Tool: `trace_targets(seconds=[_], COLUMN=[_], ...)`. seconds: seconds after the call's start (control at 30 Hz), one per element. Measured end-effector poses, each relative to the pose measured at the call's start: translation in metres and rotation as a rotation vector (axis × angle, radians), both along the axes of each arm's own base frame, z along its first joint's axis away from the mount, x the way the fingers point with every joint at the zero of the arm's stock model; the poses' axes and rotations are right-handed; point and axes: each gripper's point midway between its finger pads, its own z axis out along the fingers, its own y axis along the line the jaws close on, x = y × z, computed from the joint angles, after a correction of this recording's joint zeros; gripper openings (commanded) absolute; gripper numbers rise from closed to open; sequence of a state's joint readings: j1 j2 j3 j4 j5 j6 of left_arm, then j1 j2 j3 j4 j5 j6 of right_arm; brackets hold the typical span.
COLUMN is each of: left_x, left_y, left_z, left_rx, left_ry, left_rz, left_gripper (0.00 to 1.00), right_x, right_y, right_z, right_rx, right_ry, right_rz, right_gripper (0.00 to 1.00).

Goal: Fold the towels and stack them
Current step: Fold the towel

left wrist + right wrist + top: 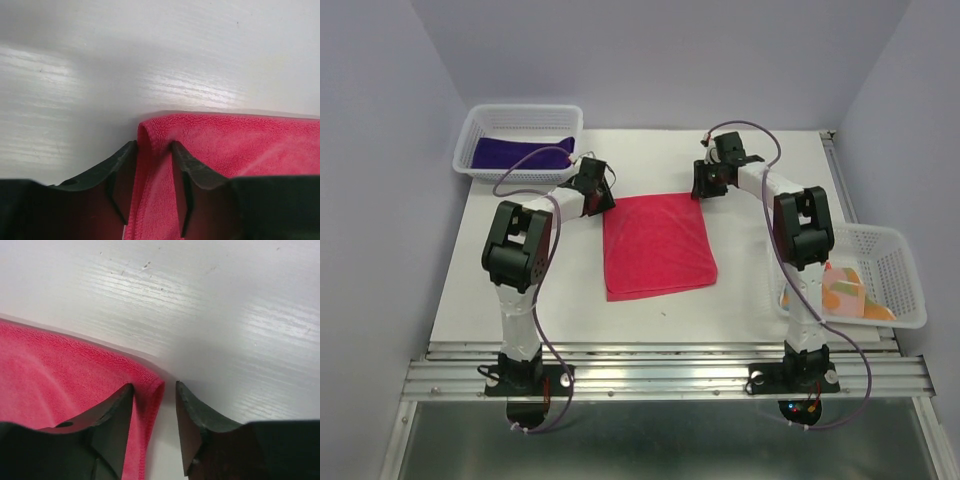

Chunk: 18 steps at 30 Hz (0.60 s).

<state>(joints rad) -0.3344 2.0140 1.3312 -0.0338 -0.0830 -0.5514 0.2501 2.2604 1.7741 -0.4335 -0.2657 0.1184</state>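
At near right, a white mesh basket [905, 275] holds patterned towels [845, 290]. Mid-table [520, 290], the pink-red towel [655, 245] lies flat. Left gripper [154, 147], half-closed, straddles its far-left corner. Right gripper [154, 385] straddles the far-right corner, one finger clear of the cloth. Far left, second basket [470, 135] with purple towel [515, 152].

Obstacles: far-L basket [470, 140], near-R basket [902, 275]

1 pink towel [657, 245], 1 purple towel [520, 152], 2 baskets [525, 108], 2 arms [520, 250]
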Motion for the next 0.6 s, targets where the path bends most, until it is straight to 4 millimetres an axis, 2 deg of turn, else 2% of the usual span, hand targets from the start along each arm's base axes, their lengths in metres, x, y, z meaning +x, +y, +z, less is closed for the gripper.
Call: trace_targets(seconds=[0.03, 0.07, 0.1, 0.27, 0.4, 0.5, 0.6], left_x=[0.001, 0.002, 0.003, 0.004, 0.009, -0.005, -0.026], left_y=[-0.001, -0.002, -0.003, -0.005, -0.007, -0.002, 0.001], left_z=[-0.003, -0.002, -0.003, -0.002, 0.002, 0.008, 0.028], left_rx=[0.003, -0.001, -0.001, 0.000, -0.001, 0.000, -0.013], left_ry=[0.001, 0.000, 0.001, -0.004, -0.052, -0.087, -0.133], left_rz=[-0.006, -0.010, -0.015, -0.026, -0.035, -0.038, -0.047], left_gripper=[0.25, 0.18, 0.00, 0.00, 0.00, 0.00, 0.00], right_x=[0.000, 0.000, -0.001, -0.002, -0.004, -0.011, -0.027], right_y=[0.000, 0.000, 0.000, 0.004, 0.007, 0.008, 0.007], right_z=[-0.001, -0.001, -0.001, -0.001, 0.000, 0.006, 0.019], right_rx=[-0.002, -0.003, -0.003, 0.015, 0.027, 0.041, 0.059], right_ry=[0.000, 0.001, 0.001, 0.006, 0.006, 0.003, -0.007], right_rz=[0.001, 0.004, 0.008, 0.026, 0.045, 0.058, 0.069], right_gripper=[0.33, 0.27, 0.19, 0.04, 0.01, 0.01, 0.01])
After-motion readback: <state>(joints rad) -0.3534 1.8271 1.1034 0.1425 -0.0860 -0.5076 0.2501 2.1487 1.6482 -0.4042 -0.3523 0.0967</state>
